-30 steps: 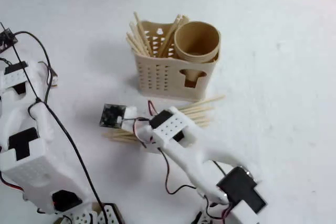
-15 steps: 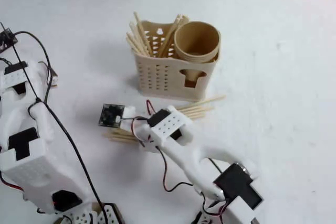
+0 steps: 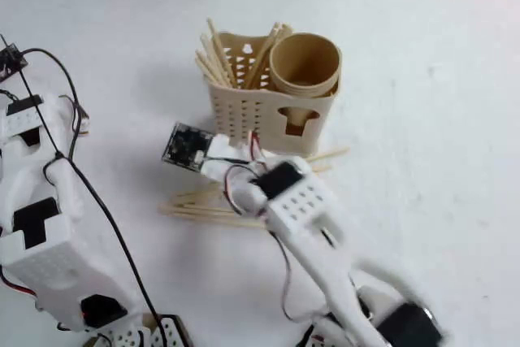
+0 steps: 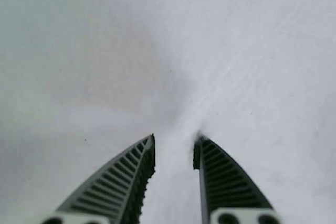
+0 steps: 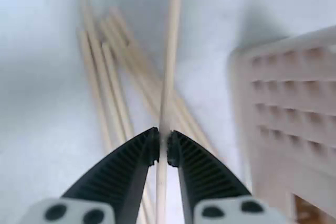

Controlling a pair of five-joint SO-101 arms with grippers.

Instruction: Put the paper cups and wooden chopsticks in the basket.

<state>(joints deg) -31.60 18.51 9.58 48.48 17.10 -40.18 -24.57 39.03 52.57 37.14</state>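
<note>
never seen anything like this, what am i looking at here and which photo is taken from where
Two small white robot arms, a left arm and a right arm, sit at a white table. One picture looks down from a fixed camera above. The other two come from a camera on each arm's wrist, looking along its pincer, called the end effector. The right end effector is shut on one wooden chopstick, near the loose chopsticks lying on the table beside the basket. The basket already holds a paper cup and a bundle of chopsticks. The left end effector is open over bare table.
</note>
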